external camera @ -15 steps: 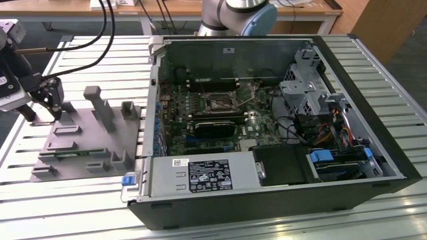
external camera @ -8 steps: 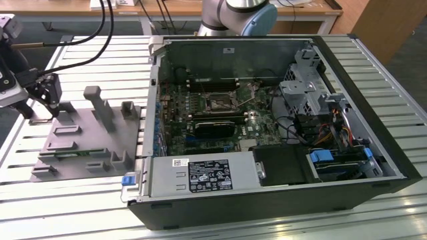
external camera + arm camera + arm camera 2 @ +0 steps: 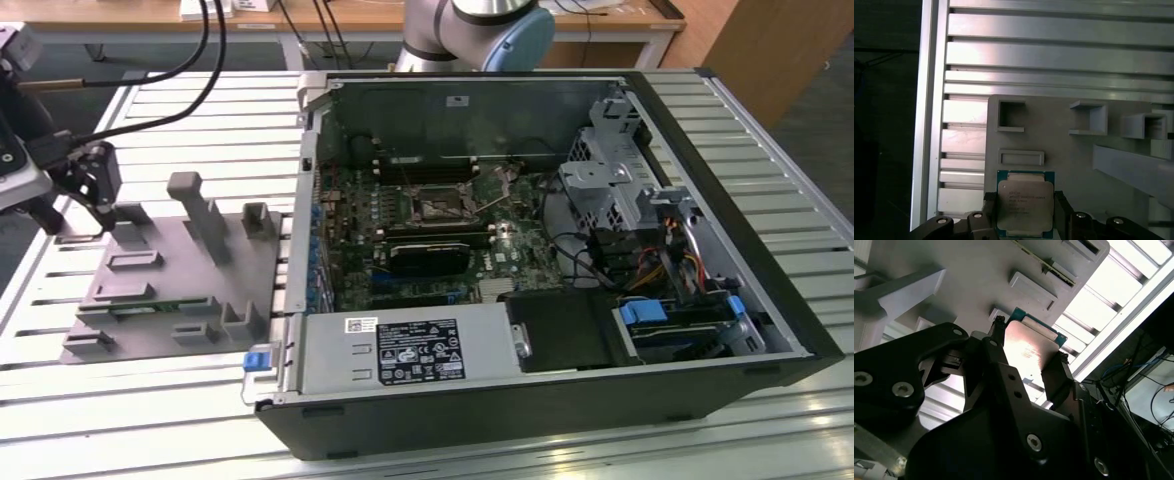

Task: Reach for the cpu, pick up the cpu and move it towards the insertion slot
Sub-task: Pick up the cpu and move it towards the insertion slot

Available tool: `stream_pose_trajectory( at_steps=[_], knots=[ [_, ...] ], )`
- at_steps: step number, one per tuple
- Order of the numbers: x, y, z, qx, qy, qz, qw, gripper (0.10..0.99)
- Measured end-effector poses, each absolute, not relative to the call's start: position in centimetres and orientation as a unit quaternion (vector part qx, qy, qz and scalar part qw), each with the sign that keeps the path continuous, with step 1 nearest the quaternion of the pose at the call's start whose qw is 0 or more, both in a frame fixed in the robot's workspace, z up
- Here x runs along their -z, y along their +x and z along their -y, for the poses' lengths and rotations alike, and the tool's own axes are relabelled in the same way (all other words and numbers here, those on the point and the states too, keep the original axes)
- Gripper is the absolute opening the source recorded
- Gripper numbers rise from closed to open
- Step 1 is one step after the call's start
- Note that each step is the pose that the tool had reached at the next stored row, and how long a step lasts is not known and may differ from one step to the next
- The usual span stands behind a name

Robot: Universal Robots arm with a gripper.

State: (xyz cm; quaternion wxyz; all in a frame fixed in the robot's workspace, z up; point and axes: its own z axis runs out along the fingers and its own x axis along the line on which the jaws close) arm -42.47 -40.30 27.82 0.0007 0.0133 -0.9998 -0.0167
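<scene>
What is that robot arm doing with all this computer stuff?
The robot's gripper is closed on a small silvery chip, with one finger on each side of it. It is over the grey plastic plate beside the open computer case. The square socket that the chip is meant for sits inside the case, near the exterior view's middle. The chip is nowhere near it yet.

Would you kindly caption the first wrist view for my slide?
Claw closed on the cpu at the grey fixture plate.
</scene>
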Motion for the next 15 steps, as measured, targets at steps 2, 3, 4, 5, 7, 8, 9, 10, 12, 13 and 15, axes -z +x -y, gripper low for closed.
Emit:
stream_pose_trajectory(
  at_steps=[2, 3, 4, 5, 7, 8, 9, 10, 12, 13, 15],
  knots=[
    [-27.92, -42.47, 40.30, 0.017, 0.013, 1.000, 0.001, 0.541],
    [-27.97, -42.47, 40.30, 0.017, 0.013, 1.000, 0.001, 0.541],
    [-28.02, -42.47, 40.29, 0.017, 0.013, 1.000, 0.001, 0.541],
    [-28.08, -42.47, 40.29, 0.017, 0.013, 1.000, 0.001, 0.541],
    [-28.21, -42.47, 40.29, 0.017, 0.013, 1.000, 0.001, 0.541],
    [-28.27, -42.47, 40.29, 0.017, 0.013, 1.000, 0.001, 0.541],
    [-28.34, -42.47, 40.28, 0.017, 0.013, 1.000, 0.001, 0.541],
    [-28.41, -42.47, 40.28, 0.017, 0.013, 1.000, 0.001, 0.541],
    [-28.54, -42.47, 40.28, 0.017, 0.013, 1.000, 0.001, 0.541],
    [-28.59, -42.47, 40.28, 0.017, 0.013, 1.000, 0.001, 0.541],
    [-28.71, -42.47, 40.27, 0.017, 0.013, 1.000, 0.001, 0.541]
  ],
)
